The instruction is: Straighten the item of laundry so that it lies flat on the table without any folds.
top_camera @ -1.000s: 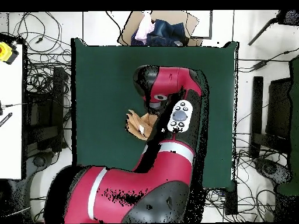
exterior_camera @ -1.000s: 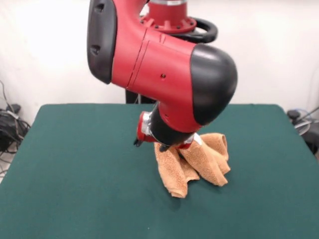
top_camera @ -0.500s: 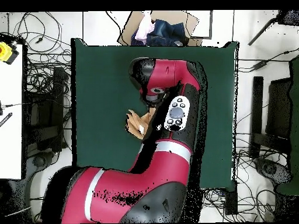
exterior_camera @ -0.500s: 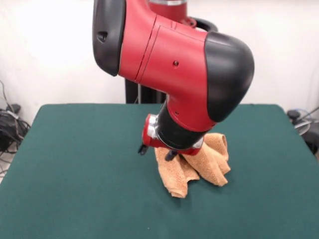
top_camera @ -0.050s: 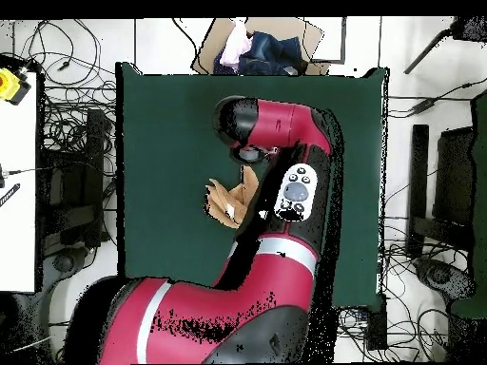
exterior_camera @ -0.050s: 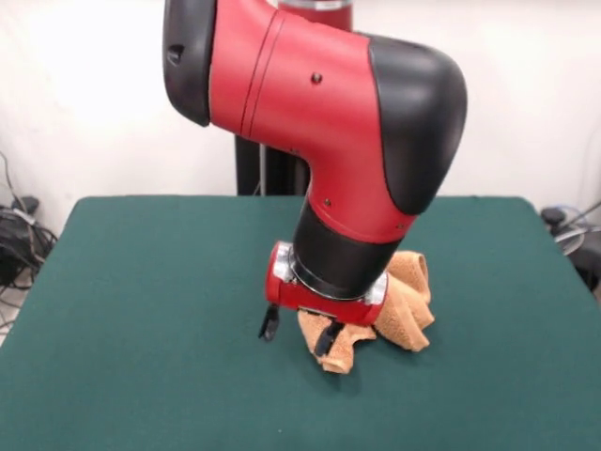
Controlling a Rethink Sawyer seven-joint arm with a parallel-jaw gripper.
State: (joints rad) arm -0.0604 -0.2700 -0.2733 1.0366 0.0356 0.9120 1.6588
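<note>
- Towel [exterior_camera @ -0.050s: 399,305]: an orange-tan terry cloth, bunched into a crumpled heap with several thick folds, not lying flat.
- It sits on the green table [exterior_camera @ -0.050s: 141,310], a little right of the middle in the front view and roughly halfway between the near and far edges.
- From above, only part of the towel [top_camera @ -0.050s: 228,198] shows, sticking out to the left from under the red arm [top_camera @ -0.050s: 285,181]; a small white patch on the cloth shows there.
- Gripper [exterior_camera @ -0.050s: 298,331]: its two short black fingers [exterior_camera @ -0.050s: 269,323] hang down from the red and silver wrist ring and stand apart from each other, with nothing between them.
- The left finger in the front view hangs over bare green felt, just beside the heap's left edge; the other finger is in front of the heap's lower left lobe. Whether that finger touches the cloth cannot be told.
- The wrist and the black forearm section cover the upper left part of the heap in the front view, so the shape of the cloth behind them is hidden.
- The right side of the heap is in plain sight: rolled, overlapping folds that rise off the tabletop.
- Beyond the table's far edge in the overhead view lies a cardboard box [top_camera @ -0.050s: 304,38] holding bundled cloth, and cables [top_camera @ -0.050s: 67,124] lie on the floor along both sides.
</note>
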